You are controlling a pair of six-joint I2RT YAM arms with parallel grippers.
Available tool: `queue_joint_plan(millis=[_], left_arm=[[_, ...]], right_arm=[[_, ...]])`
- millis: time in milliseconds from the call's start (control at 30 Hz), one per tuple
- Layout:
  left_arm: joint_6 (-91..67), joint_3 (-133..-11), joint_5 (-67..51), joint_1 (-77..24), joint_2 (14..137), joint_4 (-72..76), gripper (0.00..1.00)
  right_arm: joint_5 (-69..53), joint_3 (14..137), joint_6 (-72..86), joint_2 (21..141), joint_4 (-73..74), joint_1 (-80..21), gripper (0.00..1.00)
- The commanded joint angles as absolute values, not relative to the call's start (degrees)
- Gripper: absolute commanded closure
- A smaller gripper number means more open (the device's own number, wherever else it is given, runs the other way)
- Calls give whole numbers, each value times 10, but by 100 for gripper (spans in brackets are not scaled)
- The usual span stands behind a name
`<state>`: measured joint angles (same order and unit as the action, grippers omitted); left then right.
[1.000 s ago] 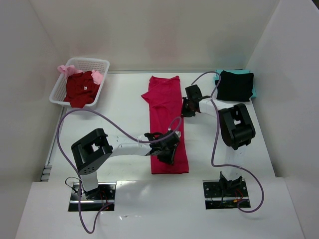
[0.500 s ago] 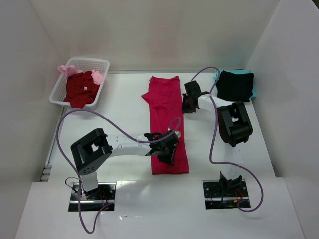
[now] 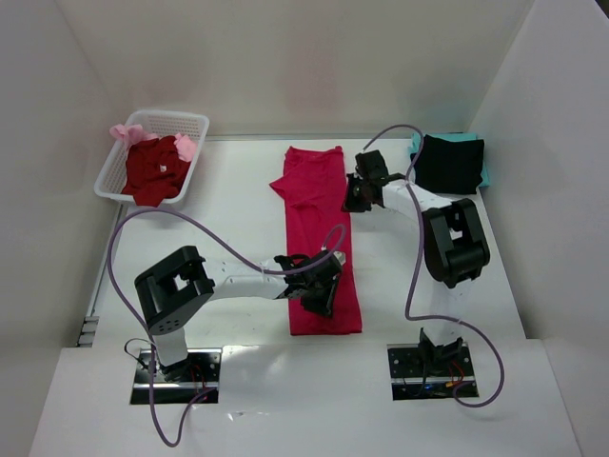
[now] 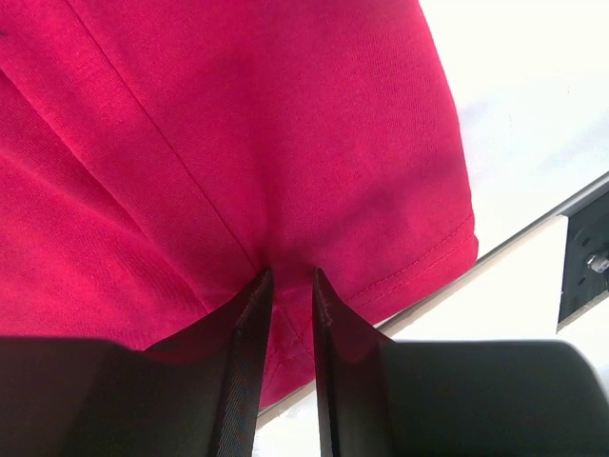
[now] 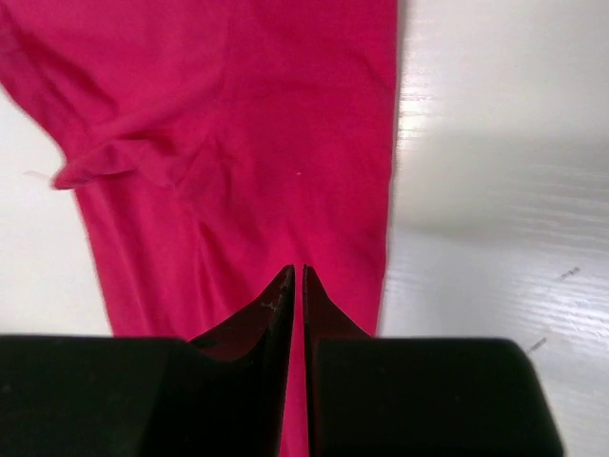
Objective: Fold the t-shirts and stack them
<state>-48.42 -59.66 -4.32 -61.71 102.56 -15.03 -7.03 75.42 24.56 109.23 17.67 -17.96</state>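
1. Lying as 1 long, narrow strip down the middle of the bench (image 3: 219,209), the crimson-pink t-shirt (image 3: 319,219) sits under both grippers.
2. The left gripper (image 3: 319,290) is at the near end of that strip. In its wrist view, the left gripper (image 4: 290,276) shows narrow jaws with the tips slightly apart on the shirt's cloth (image 4: 238,124) and nothing pinched between them. Creases run in toward the tips.
3. The stitched hem (image 4: 419,267) curves past just to the right of the left gripper's tips, with bare bench beyond it.
4. The right gripper (image 3: 357,195) is at the strip's right edge, toward the far end. In its wrist view, the right gripper (image 5: 295,271) has its jaws almost together, with only a thin slit between them and nothing gripped.
5. Ahead of those tips the shirt (image 5: 238,124) lies flat. Its straight edge runs just right of the tips, and a rumpled sleeve fold (image 5: 95,167) lies ahead and to the left.
6. Beyond the right gripper and to its right, well apart from it, a folded black t-shirt (image 3: 449,164) rests on a teal t-shirt (image 3: 416,148).
7. Far to the left of both grippers, a white basket (image 3: 195,122) holds a dark red t-shirt (image 3: 152,171) and a pale pink t-shirt (image 3: 124,133) that spills over the rim.
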Motion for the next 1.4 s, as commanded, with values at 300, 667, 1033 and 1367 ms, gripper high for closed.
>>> queue_joint_plan(millis=[300, 667, 1033, 1367], left_arm=[[-501, -555, -55, -630, 1058, -218, 68], [-501, -555, -50, -630, 1058, -218, 68], [-501, -555, -50, -630, 1058, -223, 68], [-496, -560, -44, -630, 1053, -236, 68]], right_arm=[[-26, 876, 229, 1233, 191, -186, 89], [11, 1006, 210, 1324, 209, -181, 89], [5, 1082, 201, 1345, 244, -127, 86], [-47, 992, 189, 1220, 220, -83, 66]])
